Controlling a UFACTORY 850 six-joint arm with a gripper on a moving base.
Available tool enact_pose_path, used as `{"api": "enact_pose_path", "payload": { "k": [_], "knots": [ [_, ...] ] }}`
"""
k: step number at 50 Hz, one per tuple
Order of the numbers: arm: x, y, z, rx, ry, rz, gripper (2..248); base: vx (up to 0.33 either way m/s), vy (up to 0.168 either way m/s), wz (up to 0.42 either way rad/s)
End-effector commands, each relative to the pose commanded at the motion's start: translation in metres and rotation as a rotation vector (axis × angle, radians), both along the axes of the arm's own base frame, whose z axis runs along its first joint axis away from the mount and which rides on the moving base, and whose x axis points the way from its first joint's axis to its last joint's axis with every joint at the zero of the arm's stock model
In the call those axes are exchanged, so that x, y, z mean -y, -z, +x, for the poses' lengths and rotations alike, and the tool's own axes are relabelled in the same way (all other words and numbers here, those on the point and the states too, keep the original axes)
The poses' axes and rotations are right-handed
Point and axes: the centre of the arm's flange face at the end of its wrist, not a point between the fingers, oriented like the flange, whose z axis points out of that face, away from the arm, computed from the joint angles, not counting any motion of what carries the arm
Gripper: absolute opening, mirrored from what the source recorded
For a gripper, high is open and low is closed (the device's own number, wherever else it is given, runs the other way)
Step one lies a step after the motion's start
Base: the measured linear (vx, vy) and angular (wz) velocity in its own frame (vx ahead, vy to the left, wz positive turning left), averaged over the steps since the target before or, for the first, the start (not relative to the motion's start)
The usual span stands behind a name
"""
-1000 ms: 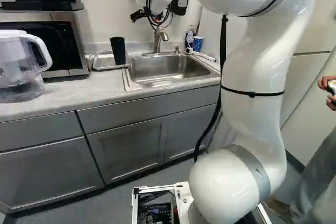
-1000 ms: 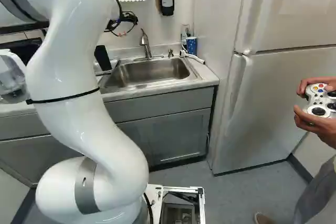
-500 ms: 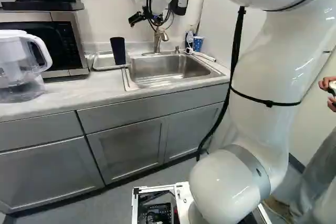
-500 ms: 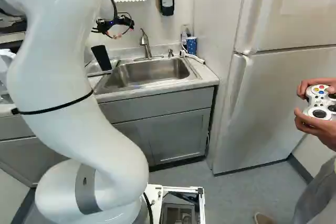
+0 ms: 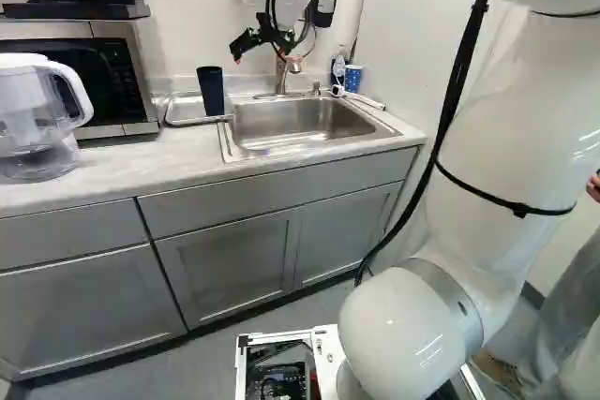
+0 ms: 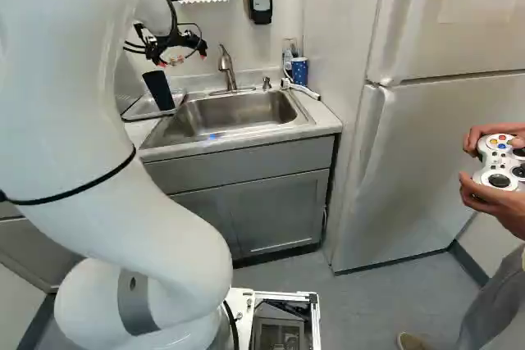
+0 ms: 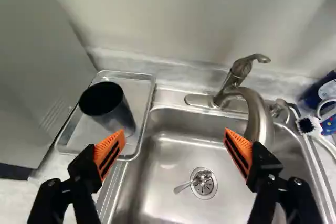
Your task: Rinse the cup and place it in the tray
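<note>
The black cup (image 7: 121,119) stood upright on the metal tray (image 7: 84,136), its open end up, toward the edge of the tray farther from the wall. The tray lay on the worktop (image 5: 122,161) between the microwave (image 5: 98,67) and the sink (image 7: 170,153). The white arm (image 5: 525,156) reached forward toward the wall and held its jaws over the sink area. They were spread wide, released, with nothing caught between their orange pads (image 7: 109,155). In the wrist view one pad appeared against the near corner of the tray, close to the foot of the cup, and the other beside the curved spout of the faucet (image 7: 258,114). Below and between them showed the basin, where a small metal spoon (image 7: 184,187) lay at the drain (image 7: 206,188). Near the other end of the sink, a white-headed brush (image 7: 306,125) lay by a blue cup with white dots (image 6: 299,71), and a bottle (image 5: 339,66) stood just beside that cup. A clear pitcher with a white handle (image 5: 77,91) sat on the worktop in front of the microwave, at the left of the left base view.
</note>
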Motion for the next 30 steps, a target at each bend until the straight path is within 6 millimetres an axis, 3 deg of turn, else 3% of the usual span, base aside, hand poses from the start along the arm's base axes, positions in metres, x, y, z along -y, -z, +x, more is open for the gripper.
{"api": "enact_pose_path", "payload": {
  "k": [30],
  "knots": [
    [0.046, 0.012, -0.046, -0.17, 0.072, -0.014, 247, 0.0, 0.0, 0.0]
  ]
}}
